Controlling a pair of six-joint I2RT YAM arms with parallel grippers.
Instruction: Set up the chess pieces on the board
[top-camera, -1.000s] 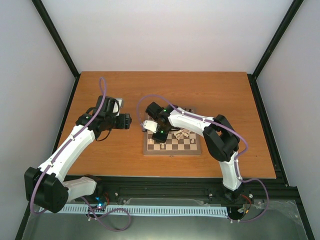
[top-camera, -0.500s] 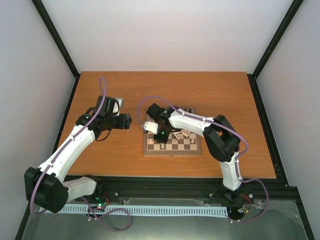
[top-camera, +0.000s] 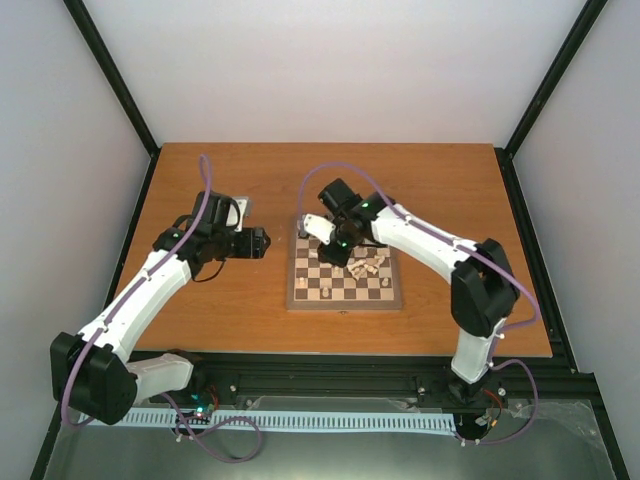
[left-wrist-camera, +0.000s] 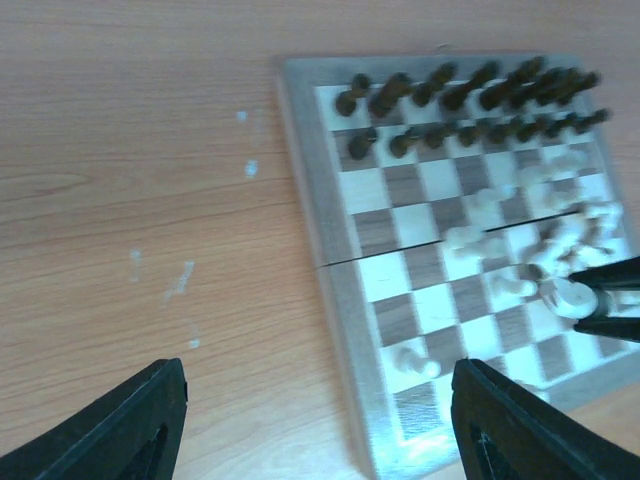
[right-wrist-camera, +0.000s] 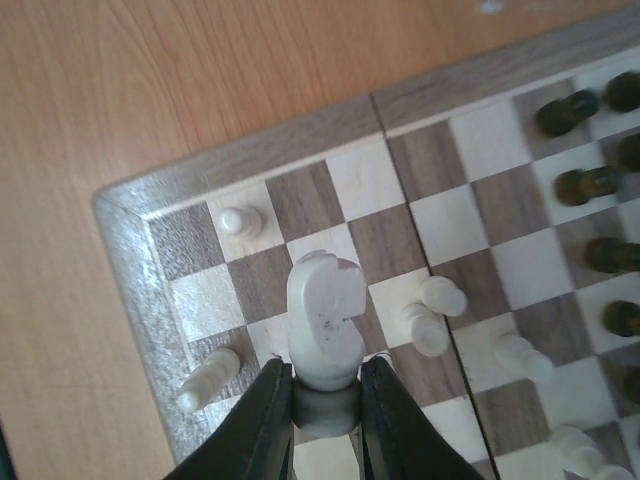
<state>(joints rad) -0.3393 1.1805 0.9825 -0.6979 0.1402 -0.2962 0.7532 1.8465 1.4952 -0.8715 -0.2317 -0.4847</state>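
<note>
Over the board (right-wrist-camera: 130, 250): my right claw (right-wrist-camera: 325, 395) pinches a cream knight (right-wrist-camera: 323, 310)!
Left claw (left-wrist-camera: 315, 415): jaws wide, empty, above the surface (left-wrist-camera: 130, 150) beside the board.
Dark pieces (left-wrist-camera: 450, 90): two rows along one edge.

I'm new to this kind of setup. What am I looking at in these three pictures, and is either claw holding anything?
Two white robot arms are bolted at the near edge of a wooden table. Each ends in a two-finger gripper. The wide picture looks down from above and behind them. The other two come from small cameras on the wrists, so each shows its own black fingers at the bottom. On the table lies a small chessboard. Dark pieces stand in two rows along one side. The light pieces are mostly scattered. The right gripper is closed on one cream piece, probably a knight, above the board. The left gripper is open and empty, beside the board.
</note>
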